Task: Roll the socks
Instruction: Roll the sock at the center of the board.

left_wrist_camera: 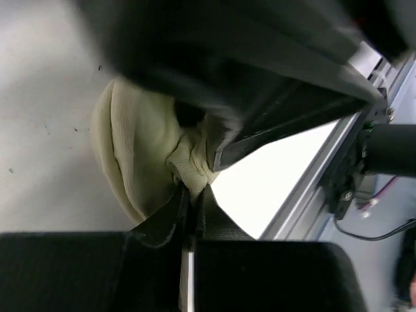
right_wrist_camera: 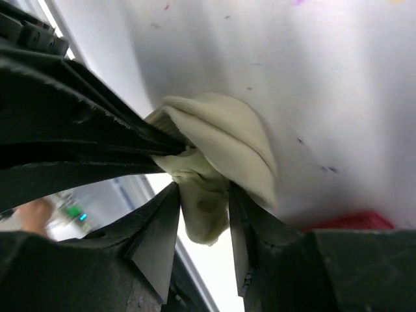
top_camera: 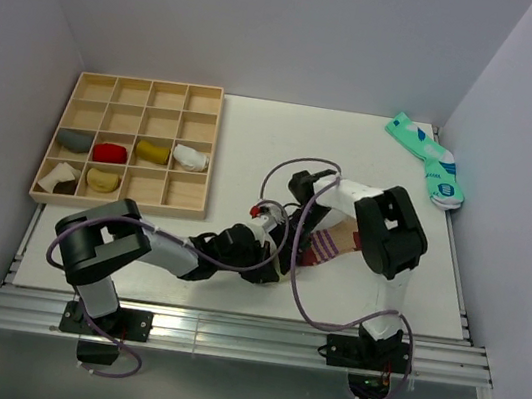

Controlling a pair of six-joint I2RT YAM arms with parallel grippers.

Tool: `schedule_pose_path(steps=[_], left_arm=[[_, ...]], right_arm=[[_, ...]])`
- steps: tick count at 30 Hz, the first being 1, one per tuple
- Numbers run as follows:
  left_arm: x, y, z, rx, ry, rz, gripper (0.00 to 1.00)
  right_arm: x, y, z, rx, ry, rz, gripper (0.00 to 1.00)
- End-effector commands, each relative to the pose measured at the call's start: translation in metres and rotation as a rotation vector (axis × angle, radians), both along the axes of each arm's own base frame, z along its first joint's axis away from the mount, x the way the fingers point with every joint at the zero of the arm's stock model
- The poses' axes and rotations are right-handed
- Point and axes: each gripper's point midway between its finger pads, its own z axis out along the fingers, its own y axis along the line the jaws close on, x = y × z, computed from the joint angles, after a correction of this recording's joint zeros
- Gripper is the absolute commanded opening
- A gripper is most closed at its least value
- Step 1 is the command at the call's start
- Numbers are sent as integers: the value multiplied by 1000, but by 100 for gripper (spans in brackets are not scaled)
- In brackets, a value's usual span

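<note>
The pale olive-green sock (left_wrist_camera: 136, 146) is bunched into a lump on the white table; it also shows in the right wrist view (right_wrist_camera: 224, 133). My left gripper (left_wrist_camera: 190, 195) is shut on a fold of its fabric. My right gripper (right_wrist_camera: 205, 218) has a hanging end of the same sock between its two fingers. In the top view both grippers meet over it, the left gripper (top_camera: 257, 244) and the right gripper (top_camera: 279, 230), and they hide it. The tan sock with maroon stripes (top_camera: 332, 245) lies flat just right of them, and its maroon part (right_wrist_camera: 351, 221) shows in the right wrist view.
A wooden compartment tray (top_camera: 141, 91) at the back left holds several rolled socks. A teal-and-white sock pair (top_camera: 429, 160) lies at the back right corner. The table's near edge and metal rail (top_camera: 244, 338) run close in front of the grippers.
</note>
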Motion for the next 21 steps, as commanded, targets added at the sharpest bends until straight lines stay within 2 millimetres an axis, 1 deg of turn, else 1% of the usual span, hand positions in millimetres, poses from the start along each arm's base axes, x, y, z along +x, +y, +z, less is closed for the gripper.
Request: schedule_pose_path(steps=[1, 2, 4, 5, 9, 10, 11, 12, 14, 15, 16, 17, 18, 19, 21], left_arm=[[-27, 13, -26, 96, 219, 13, 0], [-30, 9, -21, 78, 245, 10, 0], [-32, 10, -20, 71, 281, 25, 0], [-35, 9, -18, 60, 310, 23, 0], [-38, 11, -18, 59, 355, 45, 0], [-38, 15, -21, 61, 376, 59, 0], [-39, 17, -21, 53, 401, 74, 0], [-40, 17, -19, 37, 417, 71, 0], [-37, 24, -23, 55, 443, 101, 0], [-38, 25, -20, 51, 450, 102, 0], [-36, 28, -21, 57, 465, 116, 0], [-35, 28, -19, 48, 480, 125, 0], [-36, 28, -16, 40, 500, 116, 0], [-33, 28, -14, 34, 518, 128, 0], [-32, 28, -12, 32, 553, 130, 0]], right_arm=[[46, 8, 1, 30, -265, -42, 44], [46, 5, -1, 13, -277, -50, 45], [48, 4, 2, 18, -306, -65, 46], [51, 4, 6, 25, -328, -72, 48], [53, 1, 17, 45, -357, -88, 49], [54, -2, 18, 47, -364, -97, 50], [57, -2, 25, 63, -390, -101, 50], [58, -3, 27, 72, -399, -106, 50], [61, -9, 33, 88, -420, -120, 51], [62, -11, 40, 104, -444, -125, 51], [61, -13, 42, 115, -447, -129, 51], [65, -17, 44, 120, -464, -139, 52], [66, -19, 51, 135, -491, -138, 52], [62, -21, 51, 146, -490, -132, 52], [60, -25, 56, 174, -537, -103, 52]])
